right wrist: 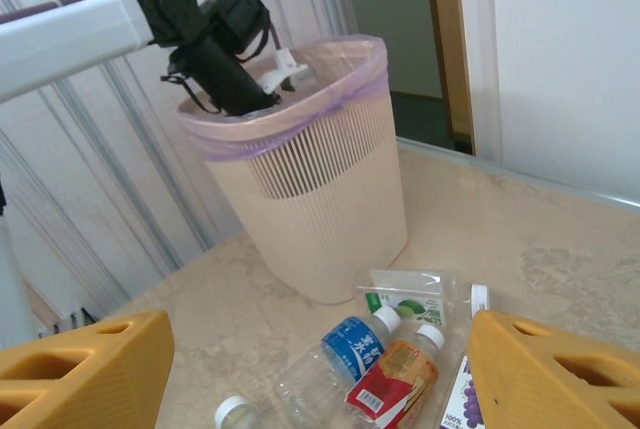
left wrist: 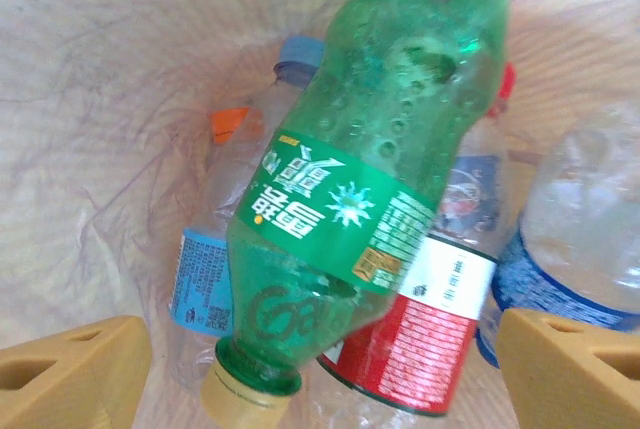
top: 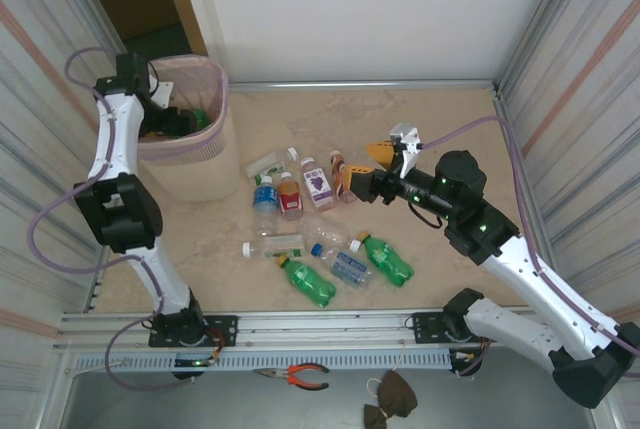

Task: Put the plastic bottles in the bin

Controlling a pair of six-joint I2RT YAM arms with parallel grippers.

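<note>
Left tool [left wrist: 320, 359], jaws wide, stands at the mouth of the bin [top: 190, 174]. The green bottle [left wrist: 370, 179] lies free on several others inside. Right tool [right wrist: 320, 369], wide and empty, hovers over about nine bottles [top: 318, 187] left on the tabletop [top: 450, 149].

Green btl [left wrist: 360, 199] hides part of red-label btl [left wrist: 425, 334] beneath; grape-label btl [right wrist: 452, 399] cut off by btm edge.

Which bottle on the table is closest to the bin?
The clear bottle with the green label: it lies right beside the bin, while every other one on the table lies farther out.
</note>
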